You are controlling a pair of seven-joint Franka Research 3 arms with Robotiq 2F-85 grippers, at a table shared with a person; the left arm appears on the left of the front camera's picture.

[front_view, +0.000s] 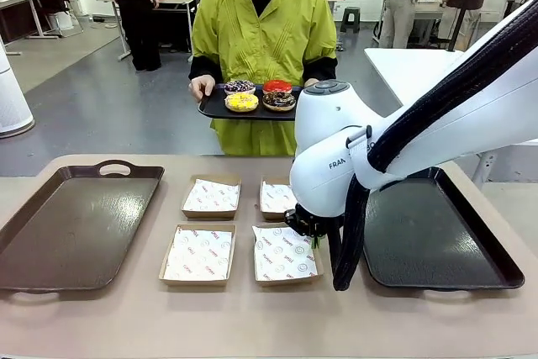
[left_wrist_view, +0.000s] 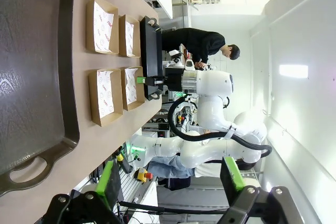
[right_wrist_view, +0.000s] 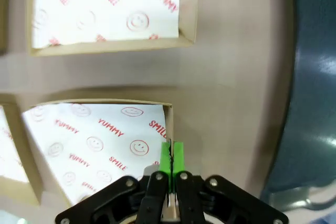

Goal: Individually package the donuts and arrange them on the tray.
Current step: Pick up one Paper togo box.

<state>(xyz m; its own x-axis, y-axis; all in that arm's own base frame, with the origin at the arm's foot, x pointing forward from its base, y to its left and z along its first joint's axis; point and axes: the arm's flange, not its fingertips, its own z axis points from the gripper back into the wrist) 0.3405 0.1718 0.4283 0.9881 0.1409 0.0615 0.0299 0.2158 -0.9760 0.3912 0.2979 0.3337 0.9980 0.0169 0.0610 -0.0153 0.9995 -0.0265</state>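
Observation:
Four donuts lie on a dark tray (front_view: 213,110) that a person in a lime top holds at the far side: purple-dark (front_view: 239,87), red (front_view: 277,86), yellow (front_view: 241,102) and chocolate (front_view: 279,100). My right gripper (front_view: 313,237) is low at the right edge of the front right box (front_view: 282,256). In the right wrist view its green pads (right_wrist_view: 165,162) are pressed together on that box's (right_wrist_view: 100,145) right wall. The left gripper (left_wrist_view: 169,182) hangs high over the table's left end, its fingers wide apart and holding nothing.
Four shallow cardboard boxes lined with printed paper sit mid-table, among them the back left (front_view: 211,197), back right (front_view: 276,197) and front left (front_view: 198,254). A brown tray (front_view: 76,224) lies at the left. A dark tray (front_view: 437,237) lies right of my gripper.

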